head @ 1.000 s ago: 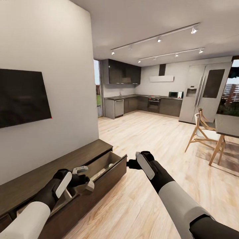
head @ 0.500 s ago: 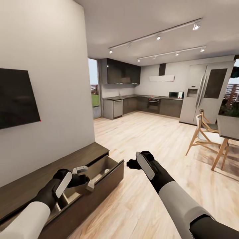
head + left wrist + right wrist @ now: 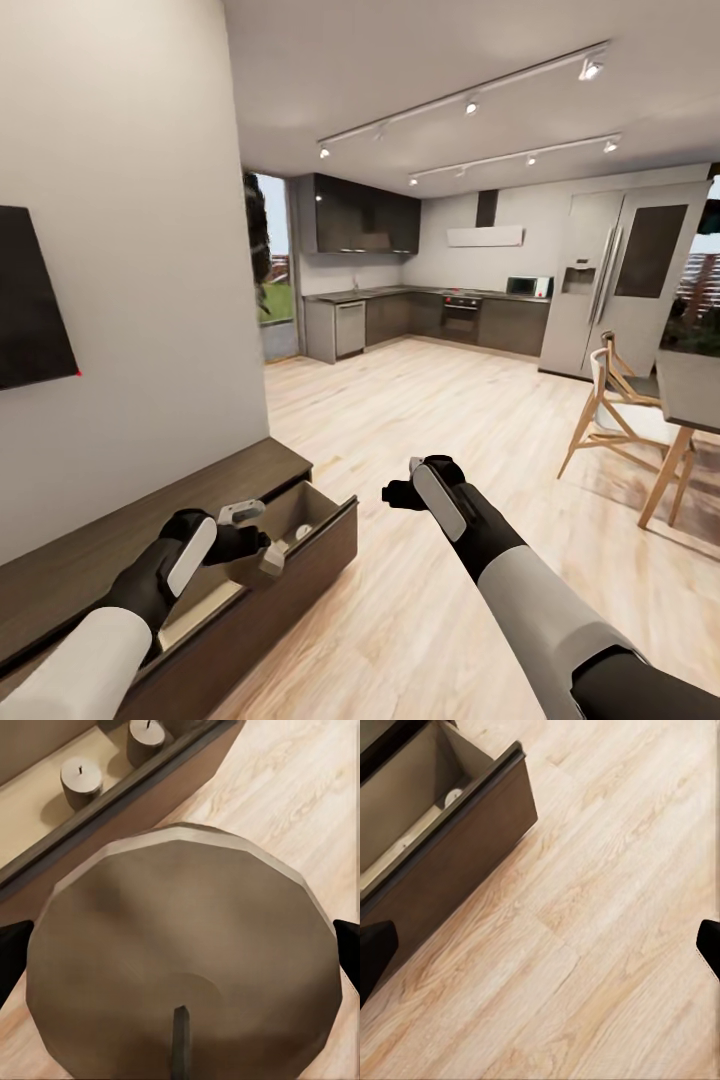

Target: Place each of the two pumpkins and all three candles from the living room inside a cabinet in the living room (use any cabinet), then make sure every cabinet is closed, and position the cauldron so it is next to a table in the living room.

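holding the third candle (image 3: 180, 967) between its fingertips, the left gripper (image 3: 250, 540) hung just above the cabinet (image 3: 150, 560) drawer's open front. two candles (image 3: 81, 781) lay inside. right gripper (image 3: 540, 945) gaped wide, empty, over floor beside the cabinet. judgement: carry inward past the drawer's front edge, then release low.

**Occluded, Cropped and Unresolved Items**

In the left wrist view, the held candle (image 3: 184, 967) is cropped at 6 o'clock, and both fingertips (image 3: 11, 956) are cut at the frame sides. The near end of the open drawer (image 3: 112, 802) is hidden. In the head view, the cabinet (image 3: 120, 520) is cropped at 9 o'clock, and a pale item in the drawer (image 3: 302, 532) is too small to be identified.
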Robot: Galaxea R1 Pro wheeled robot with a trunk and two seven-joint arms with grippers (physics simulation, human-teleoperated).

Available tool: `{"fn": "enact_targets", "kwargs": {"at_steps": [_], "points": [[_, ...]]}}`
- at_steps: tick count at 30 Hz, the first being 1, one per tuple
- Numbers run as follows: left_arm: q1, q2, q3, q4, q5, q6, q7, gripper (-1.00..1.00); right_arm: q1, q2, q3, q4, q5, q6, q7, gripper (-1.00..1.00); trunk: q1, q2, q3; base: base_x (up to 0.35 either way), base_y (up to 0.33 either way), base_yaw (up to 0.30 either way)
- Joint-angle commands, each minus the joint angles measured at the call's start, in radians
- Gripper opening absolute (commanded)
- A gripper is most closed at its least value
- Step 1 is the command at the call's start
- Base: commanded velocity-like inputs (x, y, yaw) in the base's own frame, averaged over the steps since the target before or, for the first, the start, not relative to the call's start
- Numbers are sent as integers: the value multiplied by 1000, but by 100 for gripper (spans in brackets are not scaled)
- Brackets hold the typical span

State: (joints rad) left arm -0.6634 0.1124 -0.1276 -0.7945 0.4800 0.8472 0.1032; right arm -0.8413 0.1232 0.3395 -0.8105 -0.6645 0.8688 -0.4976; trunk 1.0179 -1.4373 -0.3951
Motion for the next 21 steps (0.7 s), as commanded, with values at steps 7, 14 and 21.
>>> {"fn": "enact_targets", "kwargs": {"at_steps": [7, 14, 21], "points": [[-1, 1, -4, -2, 12, 3, 11, -100, -1, -1, 3, -1, -10, 1, -10, 100, 0, -1, -1, 262, -219, 15], [-1, 1, -4, -2, 12, 3, 11, -100, -1, -1, 4, -1, -10, 1, -11, 100, 0, -1, -1, 258, -226, 232], [-1, 1, -4, -2, 12, 3, 12, -100, -1, -1, 4, 0, -10, 1, -12, 100, 0, -1, -1, 253, -230, 289]]}}
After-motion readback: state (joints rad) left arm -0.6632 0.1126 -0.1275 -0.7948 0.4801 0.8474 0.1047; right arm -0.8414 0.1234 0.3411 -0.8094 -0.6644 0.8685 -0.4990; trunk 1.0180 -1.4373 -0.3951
